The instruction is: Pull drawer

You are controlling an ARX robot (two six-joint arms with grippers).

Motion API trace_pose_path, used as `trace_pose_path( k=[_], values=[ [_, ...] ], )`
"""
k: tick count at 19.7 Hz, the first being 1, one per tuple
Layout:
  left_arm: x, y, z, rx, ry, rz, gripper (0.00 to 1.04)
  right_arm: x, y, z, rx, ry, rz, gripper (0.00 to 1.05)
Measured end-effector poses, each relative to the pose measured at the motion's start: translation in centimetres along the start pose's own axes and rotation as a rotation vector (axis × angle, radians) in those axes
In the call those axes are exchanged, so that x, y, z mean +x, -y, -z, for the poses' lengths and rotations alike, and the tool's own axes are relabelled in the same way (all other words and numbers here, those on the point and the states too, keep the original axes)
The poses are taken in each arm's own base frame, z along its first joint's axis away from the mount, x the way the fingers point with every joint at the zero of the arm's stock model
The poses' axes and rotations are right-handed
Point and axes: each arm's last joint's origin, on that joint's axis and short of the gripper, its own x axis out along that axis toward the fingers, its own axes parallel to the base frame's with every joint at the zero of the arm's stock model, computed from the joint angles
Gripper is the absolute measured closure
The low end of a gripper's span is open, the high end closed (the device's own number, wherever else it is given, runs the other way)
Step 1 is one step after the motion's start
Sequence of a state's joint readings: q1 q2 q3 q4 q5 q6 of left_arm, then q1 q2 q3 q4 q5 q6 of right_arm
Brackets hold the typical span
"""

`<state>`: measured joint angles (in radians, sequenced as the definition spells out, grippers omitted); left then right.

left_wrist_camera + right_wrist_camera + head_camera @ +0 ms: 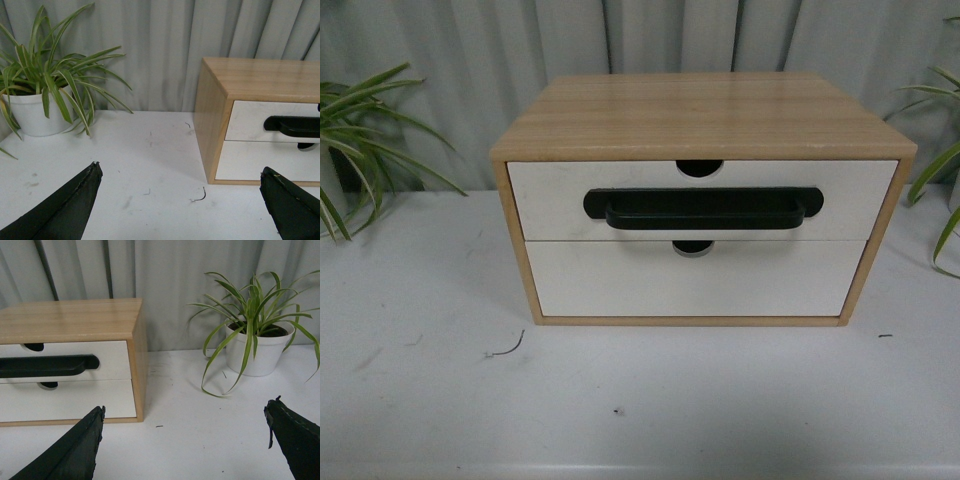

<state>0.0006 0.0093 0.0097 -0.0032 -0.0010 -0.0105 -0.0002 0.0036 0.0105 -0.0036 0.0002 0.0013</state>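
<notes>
The left hand (180, 170) gapes open, with the drawer (250, 120) at that frame's right edge. In the front view its bar handle (703, 208) runs horizontally at centre. The right hand (186, 407), also spread, sees it at frame left. Neither looks clearly nearer.

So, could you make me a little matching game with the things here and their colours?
Things:
1. handle
2. top drawer
3. cabinet top
4. leaves

Colours:
A. green
B. white
C. light wood
D. black

Pairs: 1-D, 2-B, 3-C, 4-A
</notes>
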Motion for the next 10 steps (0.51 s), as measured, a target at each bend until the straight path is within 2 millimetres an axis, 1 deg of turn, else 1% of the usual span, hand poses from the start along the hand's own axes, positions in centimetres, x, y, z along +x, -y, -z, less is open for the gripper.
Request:
trace_pose_path(
  k=[10],
  values=[
    [0.00, 0.00, 0.00, 0.000, 0.000, 0.000, 0.07, 0.00, 0.00, 0.00, 0.000, 0.000, 0.000, 0.06]
  ],
)
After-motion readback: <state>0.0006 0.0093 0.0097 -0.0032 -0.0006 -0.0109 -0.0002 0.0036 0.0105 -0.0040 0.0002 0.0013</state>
